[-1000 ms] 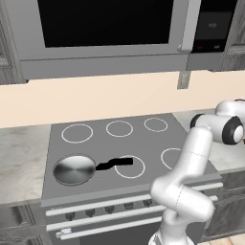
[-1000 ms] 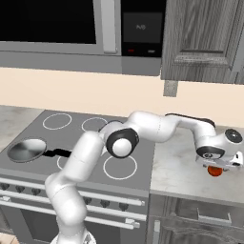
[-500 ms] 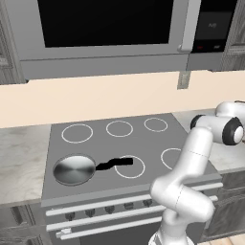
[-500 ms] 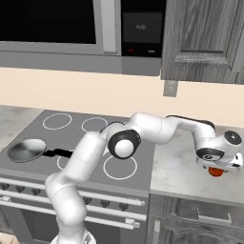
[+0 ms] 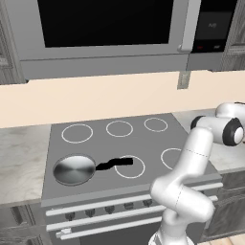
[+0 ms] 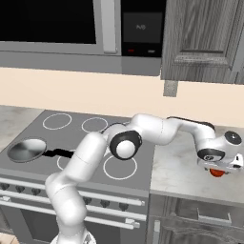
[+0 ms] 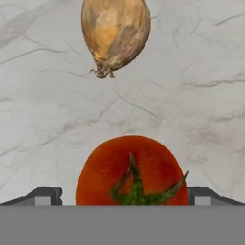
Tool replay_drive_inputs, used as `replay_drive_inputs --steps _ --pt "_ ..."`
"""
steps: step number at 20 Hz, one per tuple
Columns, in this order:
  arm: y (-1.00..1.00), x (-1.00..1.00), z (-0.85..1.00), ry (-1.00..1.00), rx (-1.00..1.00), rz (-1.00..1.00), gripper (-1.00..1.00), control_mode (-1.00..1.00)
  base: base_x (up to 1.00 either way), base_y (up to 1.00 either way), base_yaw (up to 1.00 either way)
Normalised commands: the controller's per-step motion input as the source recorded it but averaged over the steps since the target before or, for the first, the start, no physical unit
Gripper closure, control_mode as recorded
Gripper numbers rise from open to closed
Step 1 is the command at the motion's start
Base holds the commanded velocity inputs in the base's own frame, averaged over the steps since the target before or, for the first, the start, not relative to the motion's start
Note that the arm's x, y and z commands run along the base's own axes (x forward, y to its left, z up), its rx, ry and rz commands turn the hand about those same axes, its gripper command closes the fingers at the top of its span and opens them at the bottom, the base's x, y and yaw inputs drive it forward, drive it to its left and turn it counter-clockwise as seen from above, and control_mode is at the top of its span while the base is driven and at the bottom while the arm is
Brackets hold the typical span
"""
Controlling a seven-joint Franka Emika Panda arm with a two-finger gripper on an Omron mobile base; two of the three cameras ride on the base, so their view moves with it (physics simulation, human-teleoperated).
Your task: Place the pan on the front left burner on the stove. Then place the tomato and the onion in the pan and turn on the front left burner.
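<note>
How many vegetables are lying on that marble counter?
2. The tomato sits between the open pincer's fingertips; the onion lies just beyond it. Others may be outside the views.

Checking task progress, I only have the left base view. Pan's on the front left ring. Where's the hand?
Observer: Over the counter right of the stove, hand just above the tomato.
Operator: Gripping it?
Observer: No. In the hand view the tomato sits between the two open fingers, with a gap on the left side only.
Operator: And the onion?
Observer: On the same marble counter, beyond the tomato in the hand view, onion lying apart from it.
</note>
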Motion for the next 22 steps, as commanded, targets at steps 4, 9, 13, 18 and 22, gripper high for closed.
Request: replay_drive_inputs --steps 4,9,13,18,22 --pt "0.0 0.0 -0.05 0.05 0.0 0.0 -1.0 -1.0 0.0 0.0 0.0" --pt "0.0 0.0 -0.06 0.04 0.0 0.0 1.0 -1.0 0.0 0.0 0.0" --pt "0.0 0.0 0.0 0.0 0.0 0.0 1.0 -1.0 0.0 0.0 0.0" --pt "0.0 -0.04 0.19 0.0 0.0 0.0 1.0 -1.0 0.0 0.0 0.0" --pt "0.0 -0.14 0.34 -0.01 0.0 0.0 1.0 -1.0 0.0 0.0 0.0"
